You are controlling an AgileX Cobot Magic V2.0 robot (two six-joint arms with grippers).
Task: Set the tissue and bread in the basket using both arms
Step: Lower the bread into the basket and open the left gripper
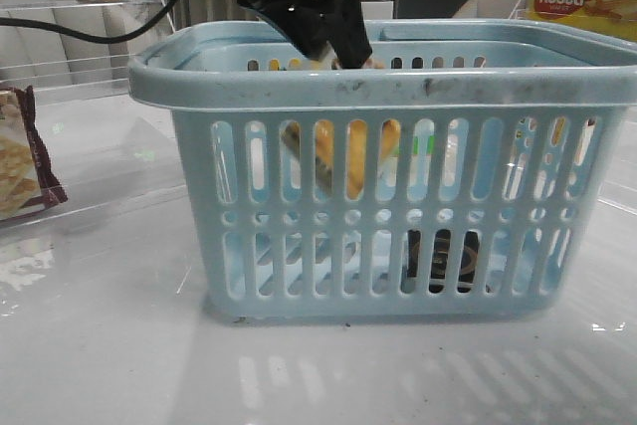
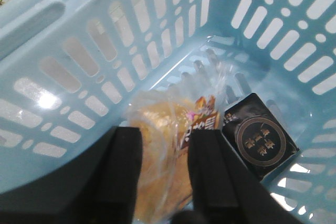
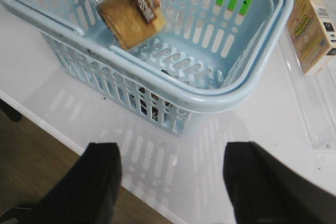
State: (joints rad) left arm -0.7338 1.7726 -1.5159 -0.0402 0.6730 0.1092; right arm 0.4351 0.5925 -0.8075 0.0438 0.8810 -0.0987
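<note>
My left end effector [image 2: 164, 174] hangs inside the large light blue slotted plastic basket [image 1: 383, 87], clamped on the clear shiny bag of golden-brown bread [image 2: 163, 156] above the floor. The small black tissue packet with tan rings [image 2: 260, 140] lies on the basket bottom. My right end effector [image 3: 170, 182] is spread wide over the white worktop [image 3: 252, 129], outside the basket.

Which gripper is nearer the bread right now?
Left. The left gripper holds the bread inside the basket; the right gripper hangs open outside it, apart.
</note>
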